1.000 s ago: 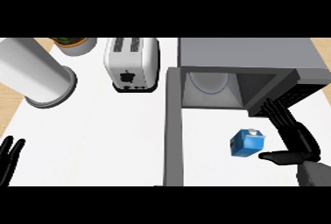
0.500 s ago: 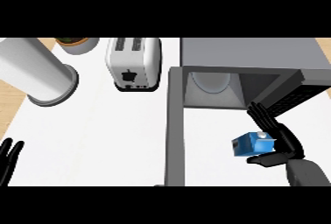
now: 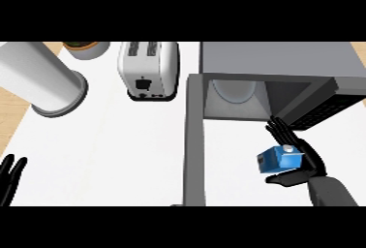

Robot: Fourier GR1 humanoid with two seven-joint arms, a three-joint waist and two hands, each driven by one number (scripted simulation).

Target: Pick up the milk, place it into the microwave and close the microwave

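Cradling milk [image 3: 278, 158], right hand [image 3: 303, 164], open microwave [image 3: 271, 77]

Single head view, looking steeply down on the table [image 3: 129, 145] from fairly close. Microwave [image 3: 286, 68] upper right; its far edge seems cropped. No second view, no overlap.

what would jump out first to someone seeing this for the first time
The small blue milk carton with a grey cap at the lower right, cradled against the black right robot hand, draws the eye first. Just above it stands the grey microwave, its door open. A white toaster and a big white cylinder stand at the upper left.
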